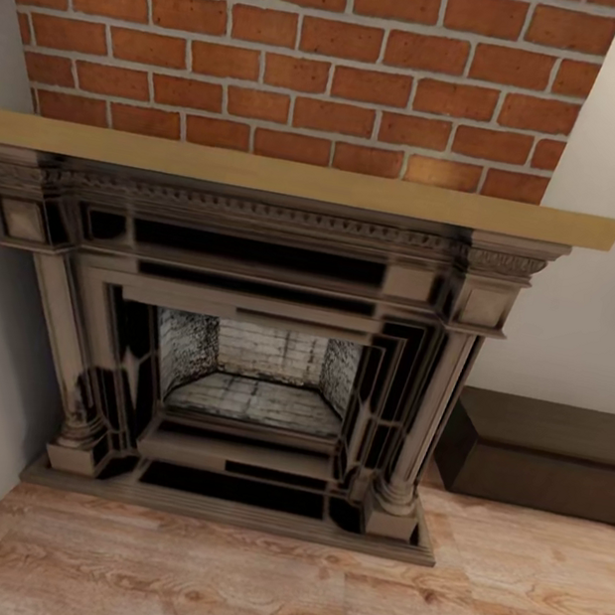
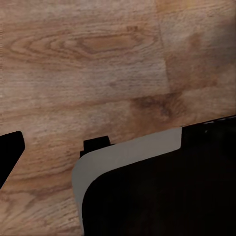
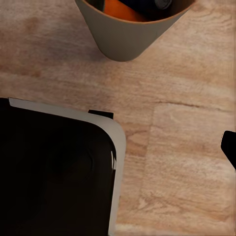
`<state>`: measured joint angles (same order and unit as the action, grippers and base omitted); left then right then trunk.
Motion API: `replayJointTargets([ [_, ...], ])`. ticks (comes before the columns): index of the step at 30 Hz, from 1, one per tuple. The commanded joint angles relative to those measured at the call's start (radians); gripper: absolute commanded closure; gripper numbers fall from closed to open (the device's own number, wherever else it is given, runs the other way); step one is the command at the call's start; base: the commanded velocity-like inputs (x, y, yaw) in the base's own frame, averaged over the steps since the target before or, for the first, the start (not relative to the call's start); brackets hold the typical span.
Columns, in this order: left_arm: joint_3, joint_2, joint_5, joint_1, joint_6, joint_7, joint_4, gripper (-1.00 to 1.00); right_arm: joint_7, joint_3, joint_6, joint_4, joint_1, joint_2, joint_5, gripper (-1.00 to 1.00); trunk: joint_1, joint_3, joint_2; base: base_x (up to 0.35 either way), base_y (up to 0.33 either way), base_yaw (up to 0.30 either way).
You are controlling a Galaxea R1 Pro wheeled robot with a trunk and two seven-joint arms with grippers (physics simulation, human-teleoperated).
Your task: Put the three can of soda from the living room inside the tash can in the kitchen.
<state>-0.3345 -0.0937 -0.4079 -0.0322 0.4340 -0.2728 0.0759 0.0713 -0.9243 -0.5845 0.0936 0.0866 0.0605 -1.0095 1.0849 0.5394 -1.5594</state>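
Note:
The right wrist view looks down on the tash can (image 3: 129, 42), a round tapered bin that is grey outside, standing on the wood floor. Inside it lie an orange can of soda (image 3: 123, 10) and a dark blue one with a silvery top (image 3: 156, 5). The bin's far side is cut off by the frame edge. One dark fingertip (image 3: 229, 146) of my right gripper shows at the frame edge, well away from the bin. One dark fingertip (image 2: 10, 152) of my left gripper shows over bare floor. Nothing is seen between the fingers of either gripper.
Straight ahead in the head view stands a dark fireplace (image 1: 258, 359) under a tan mantel shelf (image 1: 290, 178) and a brick wall. A low dark cabinet (image 1: 544, 455) sits to its right. My dark base with its grey rim (image 3: 118, 147) lies under both wrists.

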Motion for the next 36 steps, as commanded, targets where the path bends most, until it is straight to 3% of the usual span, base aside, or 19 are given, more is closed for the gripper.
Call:
replayJointTargets([
  [1, 0.0, 0.0, 0.0, 0.0, -0.001, 0.006, 0.0, -1.0, 0.0, 0.0, 0.0, 0.0, 0.0, 0.0, 0.001, -1.0, -0.004, -0.003, 0.007, 0.0, 0.0, 0.0],
  [8, 0.0, -0.002, 0.0, 0.004, -0.005, 0.052, -0.054, -1.0, -0.001, -0.006, 0.0, -0.001, 0.0, 0.008, 0.012, -1.0, -0.031, -0.025, 0.056, 0.0, 0.0, 0.0],
  [19, -0.006, -0.016, 0.011, 0.119, -0.006, 0.066, -0.067, -1.0, -0.001, -0.01, 0.002, -0.024, 0.0, 0.038, 0.02, -1.0, -0.073, -0.06, 0.133, 0.0, 0.0, 0.0],
  [23, -0.007, -0.03, 0.014, 0.167, -0.006, 0.093, -0.067, -1.0, -0.002, -0.01, 0.006, -0.067, 0.002, 0.064, 0.021, -1.0, -0.088, -0.072, 0.161, 0.0, 0.0, 0.0],
  [32, -0.012, -0.055, 0.016, 0.193, -0.006, 0.128, -0.068, -1.0, -0.002, -0.013, 0.007, -0.104, 0.07, 0.107, 0.022, -1.0, -0.123, -0.1, 0.224, 0.0, 0.0, 0.0],
  [36, -0.013, -0.083, 0.02, 0.223, -0.004, 0.153, -0.068, -1.0, -0.002, -0.013, 0.007, -0.109, 0.106, 0.131, 0.022, -1.0, -0.138, -0.11, 0.252, 0.0, 0.0, -0.031],
])
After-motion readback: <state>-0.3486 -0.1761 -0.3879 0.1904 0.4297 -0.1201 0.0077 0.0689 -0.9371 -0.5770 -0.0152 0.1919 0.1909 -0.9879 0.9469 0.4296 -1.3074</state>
